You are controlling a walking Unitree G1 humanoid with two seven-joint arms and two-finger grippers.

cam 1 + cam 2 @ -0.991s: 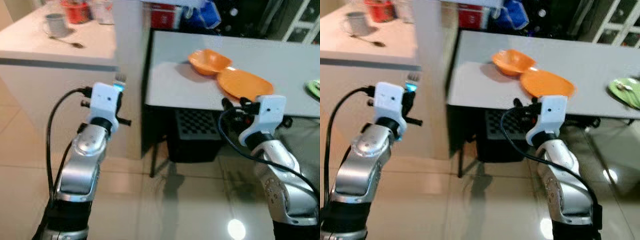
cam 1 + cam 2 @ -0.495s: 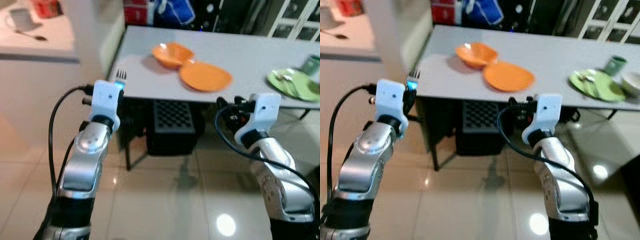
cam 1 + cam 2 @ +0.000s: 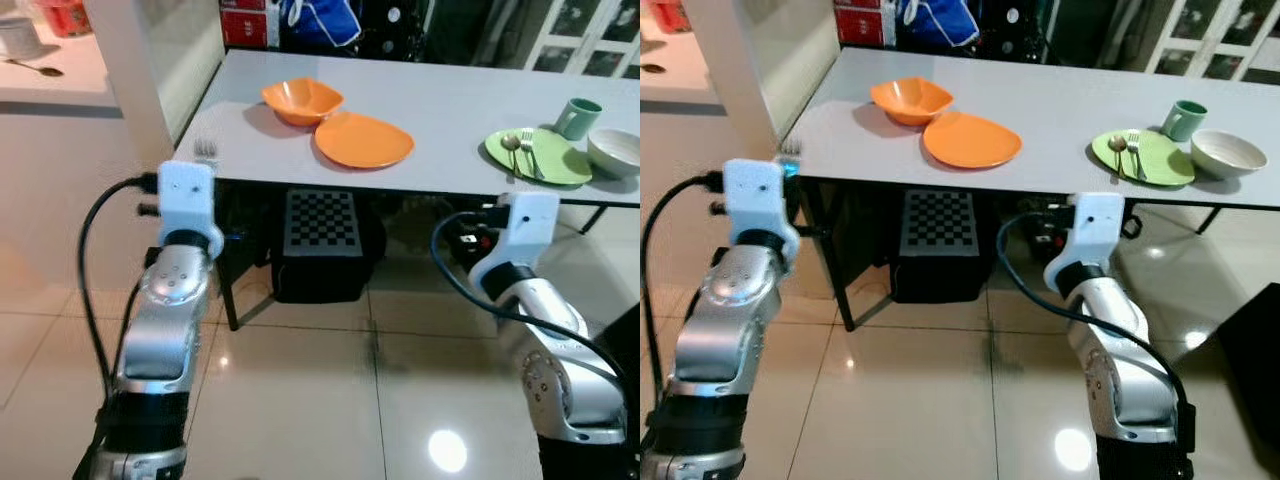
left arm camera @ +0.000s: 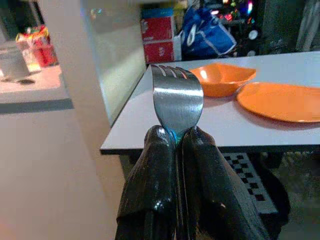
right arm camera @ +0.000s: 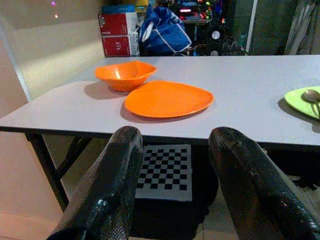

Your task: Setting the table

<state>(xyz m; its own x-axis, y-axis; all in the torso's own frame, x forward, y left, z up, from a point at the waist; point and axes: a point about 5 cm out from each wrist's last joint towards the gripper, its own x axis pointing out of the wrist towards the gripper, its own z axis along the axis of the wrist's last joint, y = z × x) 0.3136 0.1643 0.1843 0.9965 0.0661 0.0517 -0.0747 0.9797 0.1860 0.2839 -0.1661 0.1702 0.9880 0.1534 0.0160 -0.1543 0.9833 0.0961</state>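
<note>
Fork sits pinched level in your left gripper, fingers closed tight on its neck, just short of the table edge. Your right gripper hangs spread and empty, facing the orange plate and orange bowl.

A checkered box under the table; red boxes beside a blue bag behind

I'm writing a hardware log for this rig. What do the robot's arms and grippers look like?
Both arms are glossy silver with a white boxy wrist module and a looping black cable. The left gripper and right gripper each have two long, rounded, shiny black fingers.
</note>
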